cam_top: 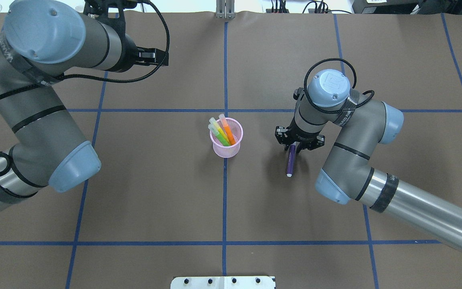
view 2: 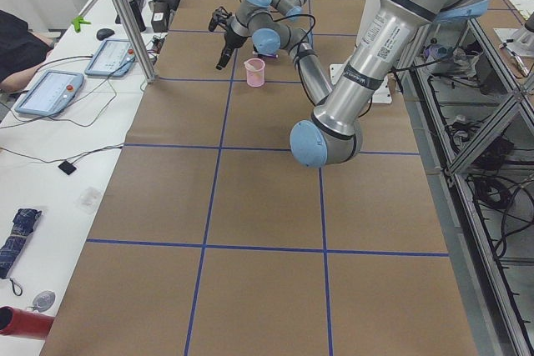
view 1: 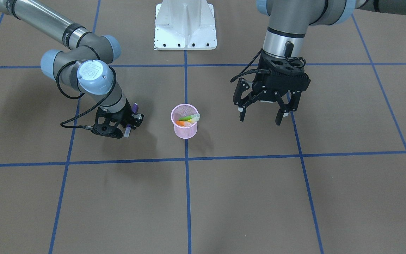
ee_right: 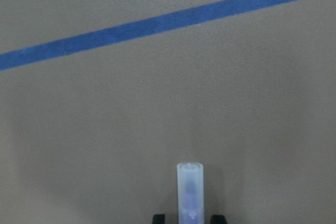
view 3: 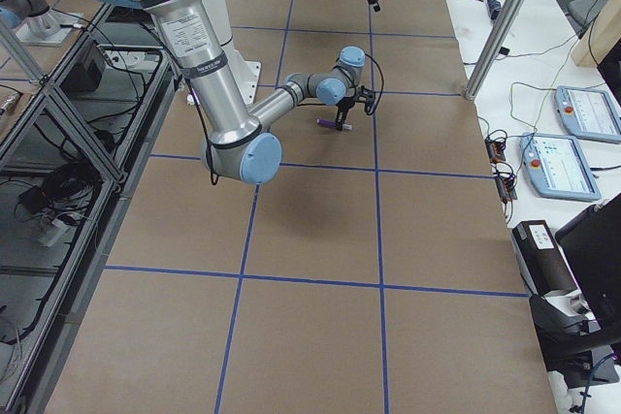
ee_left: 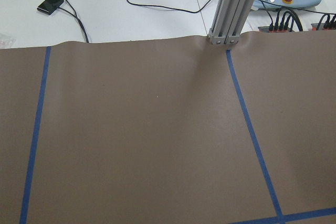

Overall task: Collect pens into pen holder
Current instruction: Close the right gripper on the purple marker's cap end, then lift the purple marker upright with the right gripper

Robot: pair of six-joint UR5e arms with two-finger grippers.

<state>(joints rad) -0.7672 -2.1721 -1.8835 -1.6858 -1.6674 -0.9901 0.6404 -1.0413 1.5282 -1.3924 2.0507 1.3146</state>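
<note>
Standing near the bench's middle, well away from every edge, the small round pink wire-mesh cup (cam_top: 226, 151) already holds 3 of 4: the slim orange pen (cam_top: 228, 131), green pen (cam_top: 222, 139) and yellow pen (cam_top: 217, 129). The right gripper (cam_top: 295, 147), jaws part open, is about to pinch the purple pen with a pale cap (cam_top: 290, 164) beside the cup, toward the bench's right end. The left gripper (view 1: 261, 115) hangs wide open and empty toward the left end. Only this 1 drop seems left.

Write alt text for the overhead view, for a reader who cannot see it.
The right end effector is about to grip a purple pen just right of a pink mesh holder at the centre of the table. The holder already contains three pens: green, yellow and orange. The left arm fills the view's left side, away from them.
</note>
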